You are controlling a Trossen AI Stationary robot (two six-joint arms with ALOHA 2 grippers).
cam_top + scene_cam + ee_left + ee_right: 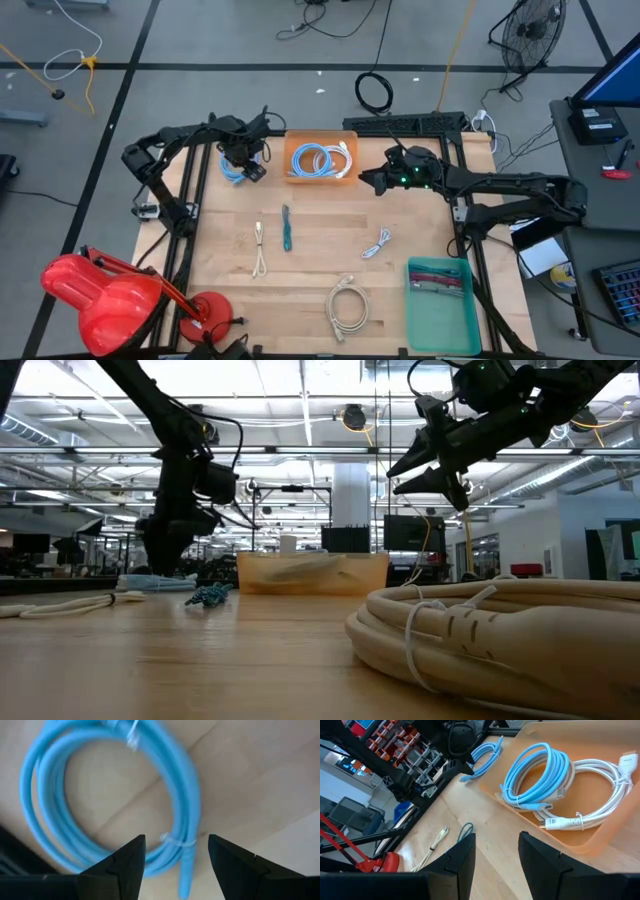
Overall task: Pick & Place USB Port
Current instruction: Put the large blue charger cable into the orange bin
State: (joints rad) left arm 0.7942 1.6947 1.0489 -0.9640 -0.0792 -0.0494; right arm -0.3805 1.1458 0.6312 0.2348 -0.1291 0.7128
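Nearest the front edge of the desk [300,310] lies a beige coiled cable [347,305], tied w/ a twist so it stays bundled; the low view is filled by it. Beside it, front right, sits a teal tray [440,300] w/ a reddish item inside, prob a sorting spot. Mid-desk: a thin cream cable [260,248], a dark teal cable [286,228] and a small white cable [377,243], all loose and well apart, laid out for single picks. At the back centre, an orange bin [320,157] holds a blue coil and a white coil [600,815], so it looks like the drop point for sorted cables. Just left of the bin, outside it, a blue coiled cable [100,795] rests flat on the wood; this seems the task's thing for now, still not in the bin. The left tool [175,857] hangs directly over that coil, pointing down, fingers half open w/ the coil's bound end and plug tip showing in the gap, nothing gripped. Arm is folded in from the back left corner, wrist vertical. The right tool [497,855] hovers raised, just right of the bin, tilted down toward it, fingers partly apart and empty; its arm stretches in high from the right side, elbow out, looks to be waiting.
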